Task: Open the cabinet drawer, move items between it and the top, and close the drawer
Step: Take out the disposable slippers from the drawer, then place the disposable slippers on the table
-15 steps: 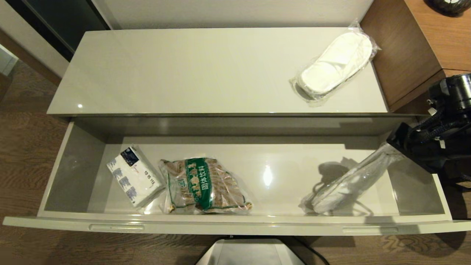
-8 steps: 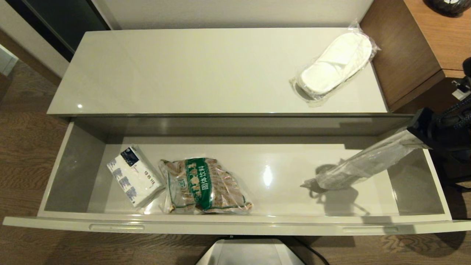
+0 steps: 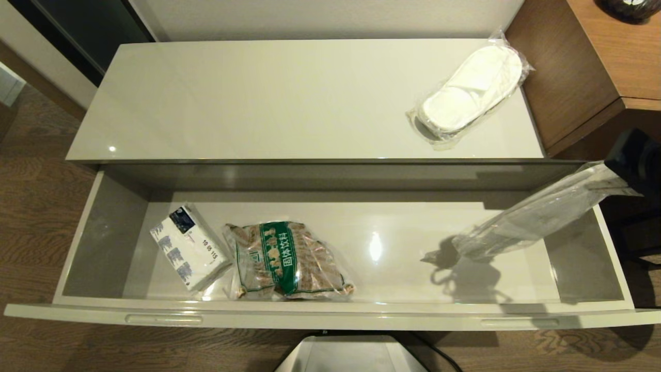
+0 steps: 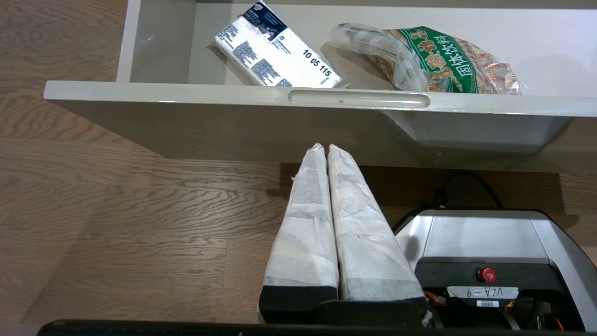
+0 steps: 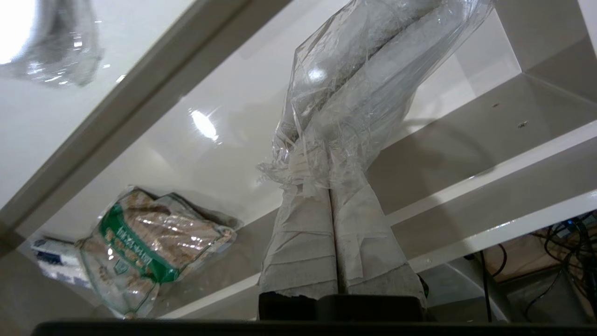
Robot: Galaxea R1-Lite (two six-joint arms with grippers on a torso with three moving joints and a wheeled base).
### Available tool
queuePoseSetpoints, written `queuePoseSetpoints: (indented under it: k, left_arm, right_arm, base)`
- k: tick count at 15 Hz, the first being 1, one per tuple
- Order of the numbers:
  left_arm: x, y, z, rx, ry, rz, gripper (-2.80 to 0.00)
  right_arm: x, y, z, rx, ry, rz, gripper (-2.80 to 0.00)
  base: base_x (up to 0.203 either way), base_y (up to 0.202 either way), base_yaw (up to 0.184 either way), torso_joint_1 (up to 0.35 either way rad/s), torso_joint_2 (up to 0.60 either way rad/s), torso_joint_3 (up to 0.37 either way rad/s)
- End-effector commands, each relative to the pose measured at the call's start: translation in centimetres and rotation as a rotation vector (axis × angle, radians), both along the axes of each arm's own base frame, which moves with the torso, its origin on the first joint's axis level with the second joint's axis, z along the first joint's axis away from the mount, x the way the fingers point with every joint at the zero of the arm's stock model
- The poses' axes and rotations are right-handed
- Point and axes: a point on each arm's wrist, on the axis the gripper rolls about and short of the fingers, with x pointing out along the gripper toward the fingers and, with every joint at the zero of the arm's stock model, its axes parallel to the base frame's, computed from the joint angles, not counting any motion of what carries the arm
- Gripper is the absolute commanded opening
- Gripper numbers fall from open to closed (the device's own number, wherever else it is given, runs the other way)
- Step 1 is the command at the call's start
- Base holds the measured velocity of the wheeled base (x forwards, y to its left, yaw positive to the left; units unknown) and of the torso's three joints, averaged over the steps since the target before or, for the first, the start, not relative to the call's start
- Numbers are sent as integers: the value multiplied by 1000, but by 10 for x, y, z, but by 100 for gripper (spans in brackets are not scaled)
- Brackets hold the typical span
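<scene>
The cabinet drawer (image 3: 330, 316) stands pulled fully out. My right gripper (image 3: 612, 183) is shut on the end of a bagged white slipper (image 3: 537, 217) and holds it slanting in the air over the drawer's right end, its low tip just above the floor. The right wrist view shows the crinkly bag (image 5: 368, 79) pinched at the fingertips of that gripper (image 5: 329, 186). A second bagged slipper (image 3: 472, 88) lies on the top (image 3: 258, 103) at its right end. My left gripper (image 4: 325, 148) is shut and empty, parked low in front of the drawer (image 4: 233, 91), over the floor.
A white-and-blue tissue pack (image 3: 188, 247) and a clear bag of brown pieces with a green label (image 3: 286, 261) lie in the drawer's left half. The taller brown wood desk (image 3: 609, 51) borders the cabinet on the right. My base (image 3: 351, 354) sits below the drawer front.
The right gripper has lifted the bagged slipper off the drawer floor and drawn back up and to the right, so the arm is now mostly out of the head view.
</scene>
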Motion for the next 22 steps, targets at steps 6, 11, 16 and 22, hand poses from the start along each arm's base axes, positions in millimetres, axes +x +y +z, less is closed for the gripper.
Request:
queuePoseSetpoints:
  k: [6, 11, 16, 22]
  left_arm:
    - [0, 0, 0, 0, 0, 1, -280]
    - [0, 0, 0, 0, 0, 1, -280]
    - [0, 0, 0, 0, 1, 1, -280]
    - [0, 0, 0, 0, 0, 1, -280]
  right_arm:
    - [-20, 5, 31, 1, -76, 40, -280]
    - [-38, 17, 76, -24, -183, 137, -280]
    - [-43, 27, 99, -53, -239, 225, -280]
    - [-48, 40, 113, -198, -295, 187, -280]
  base:
    - [0, 0, 0, 0, 0, 0]
    - [0, 0, 0, 0, 0, 0]
    - [0, 0, 0, 0, 0, 0]
    - [0, 0, 0, 0, 0, 0]
